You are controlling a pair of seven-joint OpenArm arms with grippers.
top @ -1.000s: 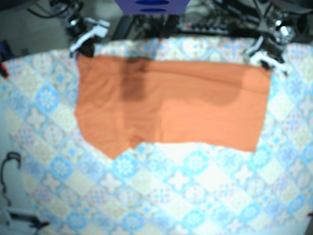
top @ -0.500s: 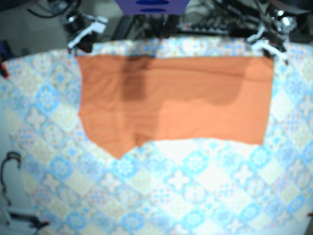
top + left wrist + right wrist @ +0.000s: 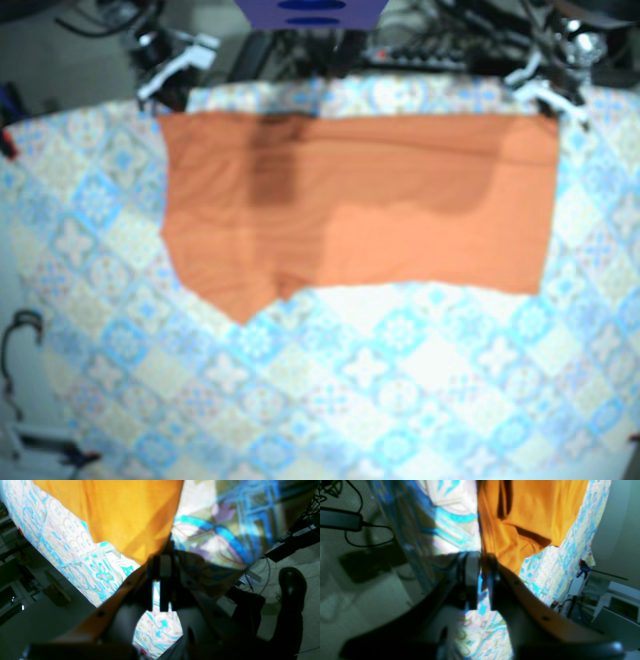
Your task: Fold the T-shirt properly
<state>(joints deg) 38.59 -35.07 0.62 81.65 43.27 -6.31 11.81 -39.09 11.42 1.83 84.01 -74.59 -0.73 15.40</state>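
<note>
The orange T-shirt (image 3: 350, 200) is lying spread flat, partly folded, across the far half of the patterned tablecloth (image 3: 380, 390). The left gripper (image 3: 545, 100) is pinching one far corner at the table's edge, its jaws closed on the fabric. The right gripper (image 3: 168, 82) is opening at the other far corner.

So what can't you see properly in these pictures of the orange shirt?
- Base view: left gripper and right gripper, tiny and blurred.
- Left wrist view: dark shadow over that gripper, so its grip on the T-shirt is unclear.
- Base view: T-shirt's lower layers, hidden under its top layer.
</note>
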